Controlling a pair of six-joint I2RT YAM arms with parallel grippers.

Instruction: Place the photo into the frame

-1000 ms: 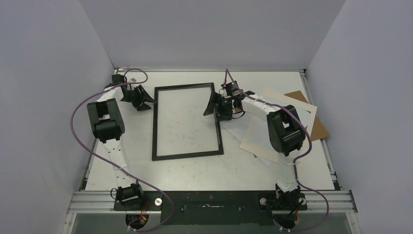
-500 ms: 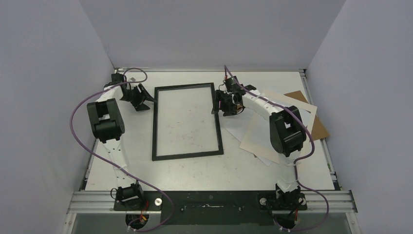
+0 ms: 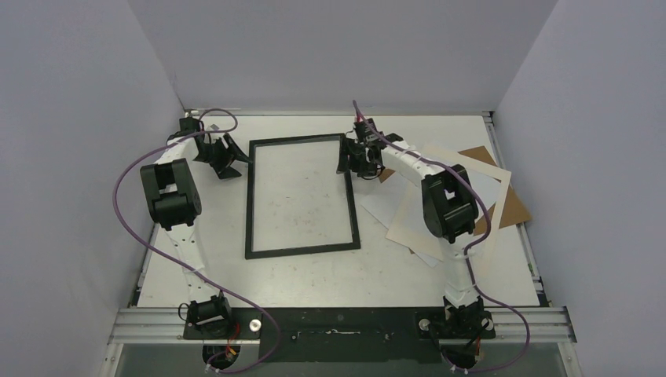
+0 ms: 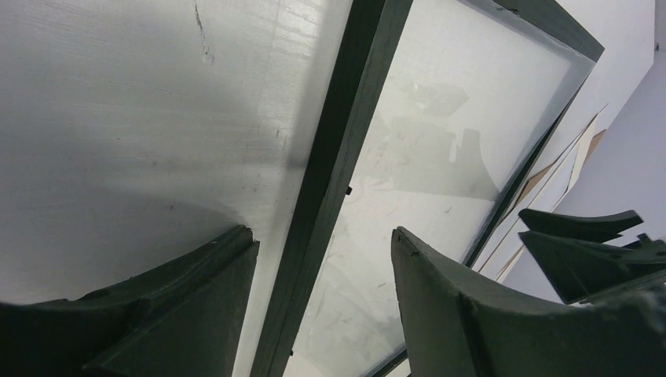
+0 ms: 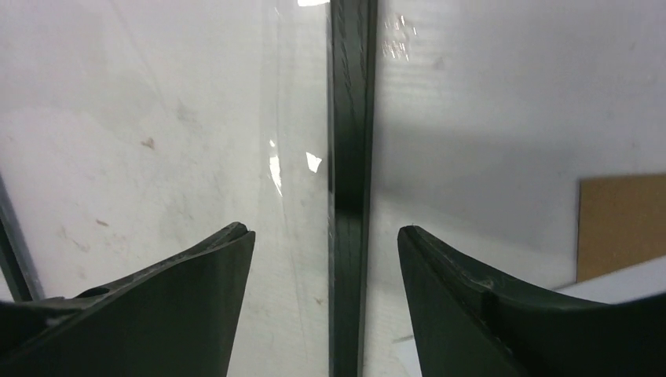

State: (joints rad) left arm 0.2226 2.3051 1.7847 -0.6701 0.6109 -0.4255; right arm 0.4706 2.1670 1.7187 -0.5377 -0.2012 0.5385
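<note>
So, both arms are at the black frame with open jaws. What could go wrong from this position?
Both pairs of jaws stand open astride opposite side rails of the frame, near its far end. If they close or lift unevenly, the thin frame could twist or slide.
The pane looks like glass; a slip might crack it.
The right arm hangs over the loose sheets; its cable might drag them.

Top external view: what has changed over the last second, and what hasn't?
The right claw moved toward the far corner of the black picture frame, along its right rail, and now straddles that rail with open jaws. The left claw, astride the left rail, and the frame stayed put.
</note>
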